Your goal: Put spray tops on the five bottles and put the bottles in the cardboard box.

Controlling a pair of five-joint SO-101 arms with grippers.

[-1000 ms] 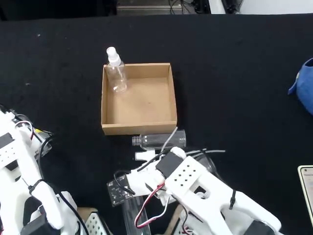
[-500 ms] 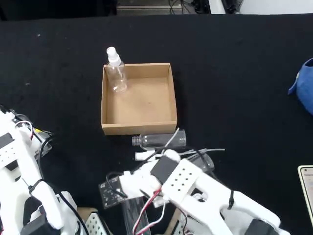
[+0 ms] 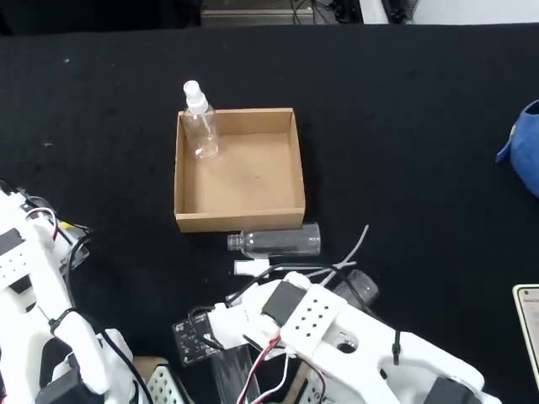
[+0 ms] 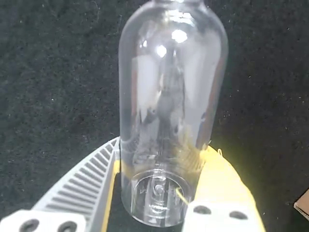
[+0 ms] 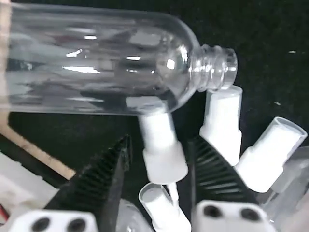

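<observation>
1. The held bottle is clear, thin-walled plastic and looks empty, so I judge it light, slick and easy to dent. The left tool clamps it low on the body near the base, neck pointing away. That is a sound place to grip, since it leaves the neck free for a top.
2. The right tool stands narrowly parted around a white spray top. One pad is close to the collar, and the other has a gap beside it.
3. The spray top looks small, stiff and light. Its thin dip tube would likely bend or snag, so the wide collar is the place to take hold.
4. More loose tops lie just beside it, near enough to be nudged.
5. The lying bottle rests on its side on the black desk, just in front of the cardboard box. It is round and could roll.
6. A capped bottle stands in the box's far corner.
7. The bottles, tops and box carry no label or writing that I can read.
</observation>
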